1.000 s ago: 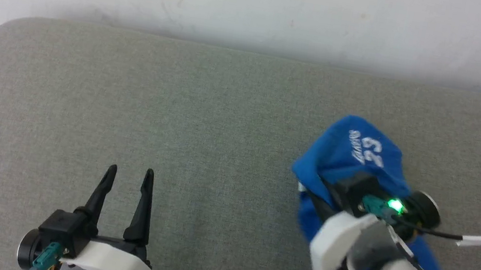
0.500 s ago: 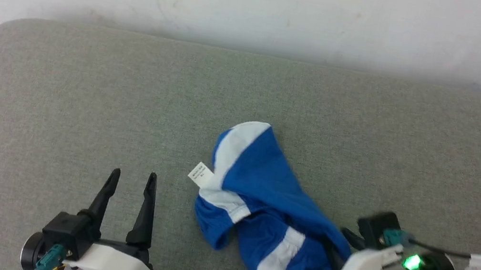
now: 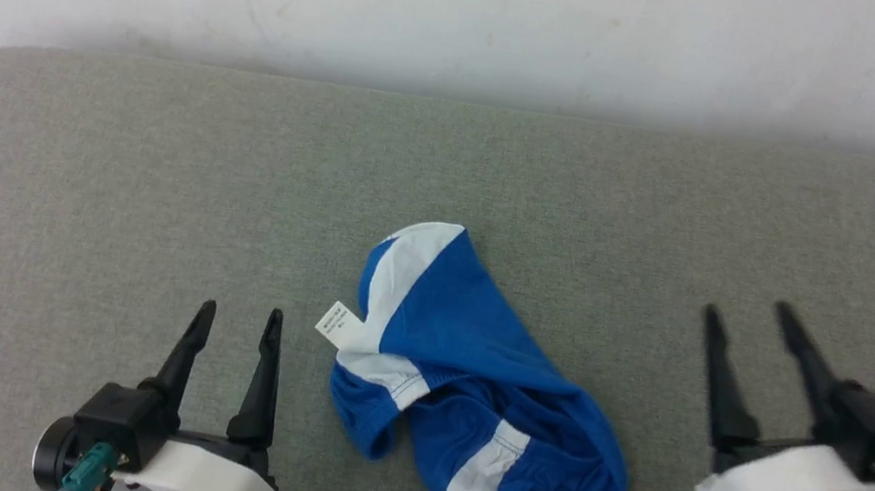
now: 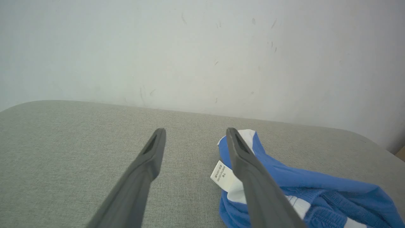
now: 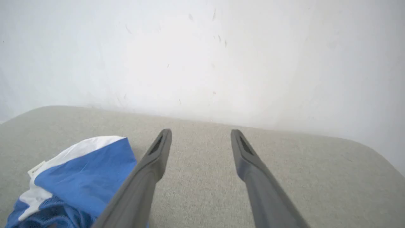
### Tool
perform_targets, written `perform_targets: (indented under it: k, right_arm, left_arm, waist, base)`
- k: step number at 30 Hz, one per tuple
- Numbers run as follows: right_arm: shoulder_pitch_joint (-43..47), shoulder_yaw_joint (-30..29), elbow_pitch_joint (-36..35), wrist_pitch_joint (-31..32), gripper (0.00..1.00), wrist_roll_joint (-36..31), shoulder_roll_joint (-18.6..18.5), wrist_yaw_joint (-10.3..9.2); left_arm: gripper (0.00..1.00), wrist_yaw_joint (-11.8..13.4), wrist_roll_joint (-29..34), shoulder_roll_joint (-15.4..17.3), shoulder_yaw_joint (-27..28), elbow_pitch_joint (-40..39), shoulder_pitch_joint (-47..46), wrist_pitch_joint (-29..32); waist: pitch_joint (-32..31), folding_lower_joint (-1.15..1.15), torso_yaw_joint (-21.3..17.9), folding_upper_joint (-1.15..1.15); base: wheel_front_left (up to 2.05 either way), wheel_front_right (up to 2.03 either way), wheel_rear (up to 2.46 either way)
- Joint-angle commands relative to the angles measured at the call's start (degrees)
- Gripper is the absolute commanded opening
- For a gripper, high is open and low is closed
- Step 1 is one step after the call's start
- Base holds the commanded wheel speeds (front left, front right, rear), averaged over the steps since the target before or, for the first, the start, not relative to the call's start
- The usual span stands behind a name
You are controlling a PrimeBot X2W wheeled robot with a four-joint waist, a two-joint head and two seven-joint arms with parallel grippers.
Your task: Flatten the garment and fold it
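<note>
The garment (image 3: 473, 383), bright blue shorts with white bands and a white stripe, lies crumpled near the front middle of the grey surface, a small white label (image 3: 337, 323) sticking out at its left. It also appears in the left wrist view as the garment (image 4: 303, 193) and in the right wrist view as the garment (image 5: 79, 177). My left gripper (image 3: 240, 313) stands open just left of it, holding nothing. To the right of the shorts, my right gripper (image 3: 748, 310) is open and holds nothing.
The grey fabric-covered surface (image 3: 152, 165) has a rounded far-left corner and ends at a white wall (image 3: 474, 14) behind. Bare grey cloth stretches to the left of and behind the shorts.
My right gripper carried the shorts from the right toward the middle, let go of them and pulled back to the right, now open. The camera shifted slightly. The left gripper held still.
</note>
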Motion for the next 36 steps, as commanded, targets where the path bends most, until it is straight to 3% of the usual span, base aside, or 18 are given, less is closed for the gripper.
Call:
perform_targets:
  k: [1, 7, 13, 23, 36]
  right_arm:
    - [1.6, -2.0, -1.7, -2.6, 1.00, -1.3, 0.5, -0.04]
    - [8.1, -8.0, -5.4, -9.6, 1.00, 0.8, 0.9, -0.04]
    - [11.0, -9.8, -5.2, -10.3, 1.00, 1.4, 0.9, -0.04]
    - [9.7, -9.2, -4.2, -10.3, 1.00, 2.3, 0.9, -0.04]
    - [8.0, -8.4, -2.1, -10.8, 1.00, 2.8, 0.9, -0.04]
  left_arm:
    - [1.00, -0.6, 0.8, -0.1, 0.3, -0.5, 0.3, -0.3]
    - [1.00, -0.9, 1.4, -0.1, 0.1, -1.6, 2.6, -0.3]
    - [1.00, -2.1, 3.2, 1.0, -1.3, -2.0, 3.5, -0.1]
    - [1.00, -6.2, 2.4, 4.7, -9.2, -4.7, 0.8, 18.1]
    - [1.00, -7.0, 3.8, 8.5, -14.2, 1.4, -3.4, 24.2]
  waist:
    - [-0.1, 0.00, -0.3, 0.00]
    - [-0.1, 0.00, -1.5, 0.00]
    - [0.0, 0.00, -3.0, 0.00]
    - [2.2, 0.00, -4.3, 0.00]
    - [3.6, 0.00, -6.5, 0.00]
  base:
    - [0.00, 0.00, 0.00]
    - [0.00, 0.00, 0.00]
    - [0.00, 0.00, 0.00]
    - [0.00, 0.00, 0.00]
    - [0.00, 0.00, 0.00]
